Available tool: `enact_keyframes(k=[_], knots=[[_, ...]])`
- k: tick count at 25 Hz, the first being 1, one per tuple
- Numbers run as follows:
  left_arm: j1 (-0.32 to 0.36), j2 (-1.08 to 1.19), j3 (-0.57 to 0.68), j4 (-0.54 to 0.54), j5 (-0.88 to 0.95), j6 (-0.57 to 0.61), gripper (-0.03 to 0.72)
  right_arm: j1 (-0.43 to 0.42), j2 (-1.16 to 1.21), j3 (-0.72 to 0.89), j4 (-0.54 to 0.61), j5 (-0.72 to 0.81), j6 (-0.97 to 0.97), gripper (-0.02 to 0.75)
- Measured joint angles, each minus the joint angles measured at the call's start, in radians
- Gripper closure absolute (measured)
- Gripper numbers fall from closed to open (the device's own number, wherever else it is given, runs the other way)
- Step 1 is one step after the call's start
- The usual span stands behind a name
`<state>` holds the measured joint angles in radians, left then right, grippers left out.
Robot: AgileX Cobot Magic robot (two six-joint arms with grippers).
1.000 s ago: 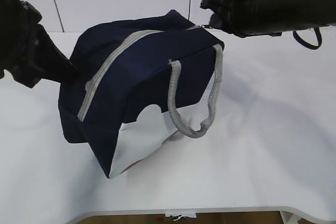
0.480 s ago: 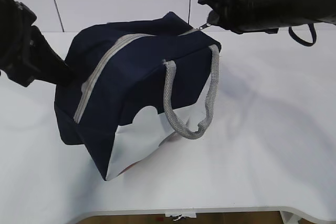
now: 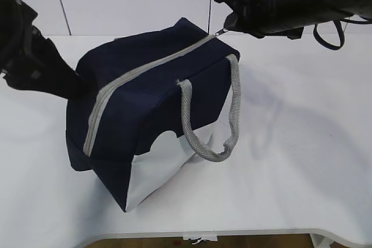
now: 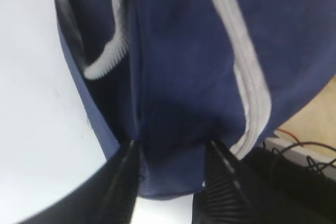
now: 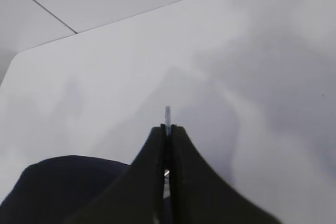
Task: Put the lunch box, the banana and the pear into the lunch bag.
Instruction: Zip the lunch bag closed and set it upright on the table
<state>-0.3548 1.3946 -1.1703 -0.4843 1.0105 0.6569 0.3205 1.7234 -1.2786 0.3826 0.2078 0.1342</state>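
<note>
Between the right hand's [image 5: 167,129] pressed-together fingers sat the ring pull [image 5: 167,113], likely to run the zipper [image 3: 139,69]. Opposite it, the left hand [image 4: 170,153] was releasing the lunch bag [image 3: 145,85] end, apparently after bracing it on the counter [image 3: 290,143]. Fruit, lunch box unseen.

Lunch bag [image 3: 145,103]: boxy navy-blue fabric, white lower side panel facing the camera, grey zipper [image 3: 131,79] running along the top and down the near-left end, zipped shut. Grey strap handle [image 3: 203,120] hangs in a loop over the front side. Bag sits on the white desk [image 3: 290,161], upright. Lunch box, banana and pear not visible in any view.
</note>
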Motion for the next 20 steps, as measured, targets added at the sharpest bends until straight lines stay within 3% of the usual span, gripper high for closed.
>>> enact_keyframes(k=[2, 5, 11, 20], knots=[[0.0, -0.002, -0.033, -0.002, 0.004, -0.018, 0.337, 0.0, 0.0, -0.018, 0.004, 0.016, 0.0, 0.747], [0.0, -0.002, -0.085, -0.002, 0.008, -0.03, 0.304, 0.0, 0.0, -0.031, 0.009, 0.026, 0.0, 0.747], [0.0, 0.039, -0.222, -0.026, 0.008, -0.039, 0.291, 0.0, 0.001, -0.033, 0.026, 0.033, -0.002, 0.747], [0.0, 0.287, -0.456, -0.129, 0.087, -0.042, 0.289, 0.0, 0.001, -0.033, 0.051, 0.039, -0.002, 0.747]])
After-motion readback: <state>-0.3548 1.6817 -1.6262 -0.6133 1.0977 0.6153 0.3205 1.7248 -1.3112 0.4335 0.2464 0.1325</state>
